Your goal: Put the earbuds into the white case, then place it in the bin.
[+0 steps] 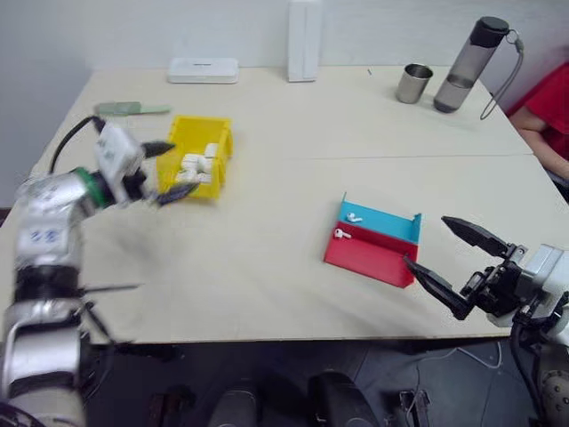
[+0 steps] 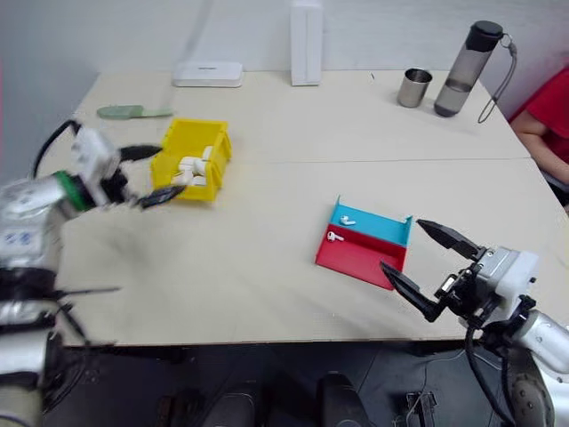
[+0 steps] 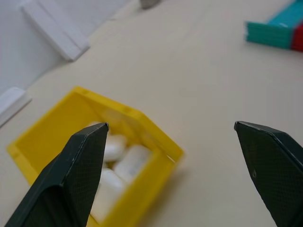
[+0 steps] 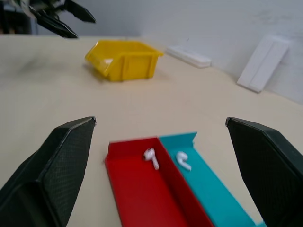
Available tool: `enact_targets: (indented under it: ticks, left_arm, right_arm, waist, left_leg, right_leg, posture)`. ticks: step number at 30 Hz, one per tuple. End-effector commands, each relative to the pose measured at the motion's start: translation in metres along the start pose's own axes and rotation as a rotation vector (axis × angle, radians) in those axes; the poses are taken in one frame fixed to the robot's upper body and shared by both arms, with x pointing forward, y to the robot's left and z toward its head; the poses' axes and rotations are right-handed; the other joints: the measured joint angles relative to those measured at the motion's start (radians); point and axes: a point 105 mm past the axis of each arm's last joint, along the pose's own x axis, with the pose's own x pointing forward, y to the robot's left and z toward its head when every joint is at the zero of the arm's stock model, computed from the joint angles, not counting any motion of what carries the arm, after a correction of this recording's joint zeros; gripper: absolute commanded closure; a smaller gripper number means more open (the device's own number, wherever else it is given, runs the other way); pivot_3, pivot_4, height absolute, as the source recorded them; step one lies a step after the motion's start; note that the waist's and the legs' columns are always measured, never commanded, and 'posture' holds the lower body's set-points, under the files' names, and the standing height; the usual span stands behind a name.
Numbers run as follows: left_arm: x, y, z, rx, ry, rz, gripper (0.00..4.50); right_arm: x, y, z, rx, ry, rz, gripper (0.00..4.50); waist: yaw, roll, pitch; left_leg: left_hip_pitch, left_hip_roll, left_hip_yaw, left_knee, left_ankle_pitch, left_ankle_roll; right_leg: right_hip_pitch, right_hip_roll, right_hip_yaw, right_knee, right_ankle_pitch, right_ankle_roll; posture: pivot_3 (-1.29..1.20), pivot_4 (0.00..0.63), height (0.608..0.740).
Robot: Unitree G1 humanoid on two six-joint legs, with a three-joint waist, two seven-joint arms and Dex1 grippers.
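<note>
Two earbuds lie in the red and blue tray (image 1: 373, 258), one (image 1: 354, 216) in the blue half and one (image 1: 339, 234) in the red half. The yellow bin (image 1: 191, 127) stands at the left with glossy white cases (image 1: 197, 165) inside it. My left gripper (image 1: 185, 166) is open at the bin's near left side, its fingers spread beside the wall with nothing between them. The wrist view looks past its fingers (image 3: 80, 161) into the bin (image 3: 156, 142). My right gripper (image 1: 424, 238) stands open just right of the tray, empty.
A flat white box (image 1: 204, 70) and a tall white box (image 1: 303, 40) stand at the table's far edge. A metal cup (image 1: 413, 83) and a grey bottle (image 1: 468, 67) are at the far right. A green item (image 1: 132, 108) lies behind the bin. A person's red sleeve (image 1: 547, 102) is at the right edge.
</note>
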Motion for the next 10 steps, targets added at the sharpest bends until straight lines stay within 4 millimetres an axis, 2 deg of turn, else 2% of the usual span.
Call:
enact_targets:
  ticks: [1, 3, 6, 10]
  left_arm:
    - [-0.032, -0.026, 0.005, 0.086, 0.064, -0.047, 0.03]
    - [-0.055, -0.051, -0.007, 0.07, 0.134, -0.07, 0.03]
    - [-0.083, -0.083, -0.015, 0.022, 0.189, -0.076, 0.03]
    - [-0.095, -0.095, -0.019, -0.002, 0.21, -0.036, 0.03]
  right_arm:
    - [-0.013, -0.006, -0.003, -0.075, 0.055, 0.101, 0.0]
    - [-0.022, -0.01, -0.011, -0.096, 0.126, 0.173, 0.0]
    - [-0.039, -0.03, -0.021, -0.117, 0.197, 0.195, 0.0]
    - [-0.052, -0.041, -0.031, -0.12, 0.25, 0.228, 0.0]
  waist:
    - [0.003, 0.0, 0.0]
    - [0.004, 0.0, 0.0]
    - [0.006, 0.0, 0.0]
    - [0.028, 0.0, 0.0]
  left_leg:
    - [0.0, 0.0, 0.0, 0.0, 0.0, 0.0]
    - [0.0, 0.0, 0.0, 0.0, 0.0, 0.0]
    - [0.001, 0.001, 0.0, -0.001, 0.0, 0.001]
    - [0.012, 0.002, -0.001, -0.005, -0.001, 0.003]
  right_leg:
    - [0.0, 0.0, 0.0, 0.0, 0.0, 0.0]
    - [0.001, 0.0, 0.0, -0.001, 0.0, 0.0]
    - [0.005, 0.0, -0.001, -0.009, 0.0, 0.0]
    - [0.021, 0.0, -0.002, -0.022, 0.0, 0.0]
  posture:
    - [0.0, 0.15, 0.74]
    - [0.0, 0.15, 0.74]
    - [0.0, 0.15, 0.74]
    - [0.0, 0.15, 0.74]
